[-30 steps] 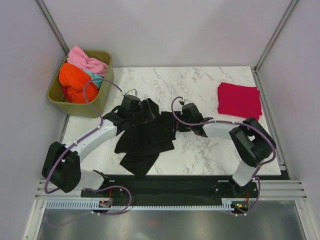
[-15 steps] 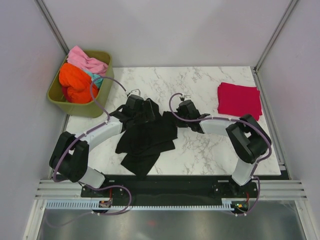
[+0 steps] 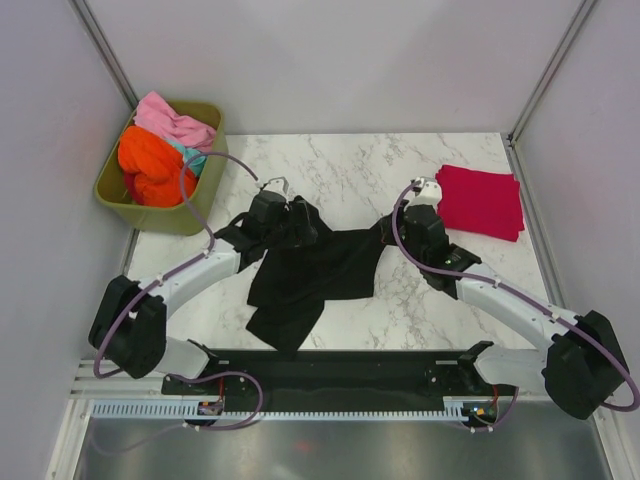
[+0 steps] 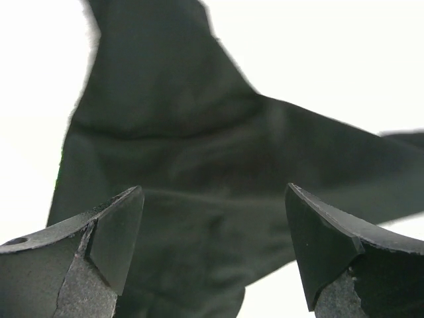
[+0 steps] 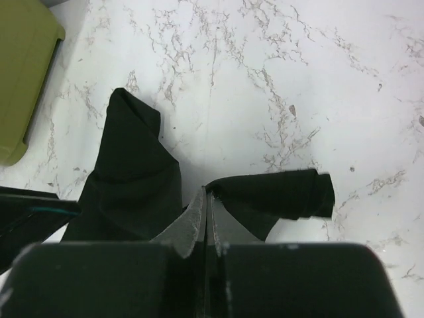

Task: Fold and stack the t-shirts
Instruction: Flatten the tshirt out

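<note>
– Cloth position first: where is the black t-shirt (image 3: 315, 275)?
– Rumpled on the table (image 3: 400, 310), left of centre. Its near tail points toward the arm bases. Farther out it widens, and its far edge runs left to right, from one gripper to the other.
– Who has it?
– The right gripper (image 5: 206, 196). Its jaws are clamped flat together with the shirt's right-hand corner pinched in them. In the wrist view, black cloth fans out on both sides of the tips.
– And the left gripper (image 4: 213, 193)?
– Released, jaws wide, nothing between them. Its fingers (image 4: 109, 228) hang directly above the shirt's far left part, with cloth straight below and ahead.
– So the next move?
– I judge it a matching pinch. The free left corner is nearest the left arm, so that gripper should drop straight down and close. The long axis would then stretch between both.
– Beyond that?
– The folded red t-shirt (image 3: 480, 200) lies at the far right, close beside the right arm's wrist. The tub (image 3: 140, 213) of orange, pink and teal shirts (image 3: 150, 165) sits far left.
</note>
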Robot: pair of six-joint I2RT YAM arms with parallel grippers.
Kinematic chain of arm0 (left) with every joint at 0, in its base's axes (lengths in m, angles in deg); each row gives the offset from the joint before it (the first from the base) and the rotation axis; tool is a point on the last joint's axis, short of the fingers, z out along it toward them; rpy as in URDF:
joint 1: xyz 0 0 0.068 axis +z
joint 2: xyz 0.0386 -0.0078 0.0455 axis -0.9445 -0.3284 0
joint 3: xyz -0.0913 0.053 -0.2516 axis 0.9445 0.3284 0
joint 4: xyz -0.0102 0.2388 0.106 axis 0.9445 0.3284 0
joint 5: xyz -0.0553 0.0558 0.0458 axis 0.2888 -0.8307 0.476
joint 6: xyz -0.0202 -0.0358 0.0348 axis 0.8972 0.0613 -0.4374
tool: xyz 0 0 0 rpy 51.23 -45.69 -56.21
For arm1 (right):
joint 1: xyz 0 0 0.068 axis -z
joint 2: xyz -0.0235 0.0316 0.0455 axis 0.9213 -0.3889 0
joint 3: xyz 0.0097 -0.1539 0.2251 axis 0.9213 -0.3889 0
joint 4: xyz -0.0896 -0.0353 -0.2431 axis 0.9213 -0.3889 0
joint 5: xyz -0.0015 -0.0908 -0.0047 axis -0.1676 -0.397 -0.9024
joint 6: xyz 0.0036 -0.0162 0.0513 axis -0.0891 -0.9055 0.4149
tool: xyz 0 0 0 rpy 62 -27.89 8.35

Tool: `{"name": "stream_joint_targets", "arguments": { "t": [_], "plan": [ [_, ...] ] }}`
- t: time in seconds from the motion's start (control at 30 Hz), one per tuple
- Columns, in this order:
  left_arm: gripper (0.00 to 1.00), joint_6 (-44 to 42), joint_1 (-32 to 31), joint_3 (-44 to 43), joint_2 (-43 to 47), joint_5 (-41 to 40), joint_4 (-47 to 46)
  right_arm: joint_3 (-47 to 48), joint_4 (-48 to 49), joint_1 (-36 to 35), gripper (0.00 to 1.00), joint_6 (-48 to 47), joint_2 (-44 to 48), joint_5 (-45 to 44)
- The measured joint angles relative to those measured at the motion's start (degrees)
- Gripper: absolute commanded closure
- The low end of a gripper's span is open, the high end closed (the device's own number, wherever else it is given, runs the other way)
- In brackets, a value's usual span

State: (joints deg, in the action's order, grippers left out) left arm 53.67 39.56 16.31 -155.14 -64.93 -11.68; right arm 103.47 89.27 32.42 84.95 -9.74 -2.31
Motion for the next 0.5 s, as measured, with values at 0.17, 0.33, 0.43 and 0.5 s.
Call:
{"name": "stream_joint_targets", "arguments": {
  "t": [0.17,0.33,0.43,0.5],
  "plan": [
    [0.05,-2.29,-3.19,0.66,5.20,1.31,-2.51,-0.02,-1.27,0.00,1.00,-0.02,0.22,-1.18],
    [0.01,-2.86,-3.52,0.63,5.09,0.57,-3.54,-0.04,-4.13,-0.02,1.00,0.85,0.68,-6.16],
    [0.00,-2.78,-3.30,0.50,3.56,-1.25,-2.40,0.00,-7.78,0.02,1.00,3.69,1.53,-12.96],
    [0.00,-2.64,-2.99,0.50,2.89,-2.29,-1.09,0.02,-11.15,0.33,1.00,6.51,2.58,-18.40]
  ]
}}
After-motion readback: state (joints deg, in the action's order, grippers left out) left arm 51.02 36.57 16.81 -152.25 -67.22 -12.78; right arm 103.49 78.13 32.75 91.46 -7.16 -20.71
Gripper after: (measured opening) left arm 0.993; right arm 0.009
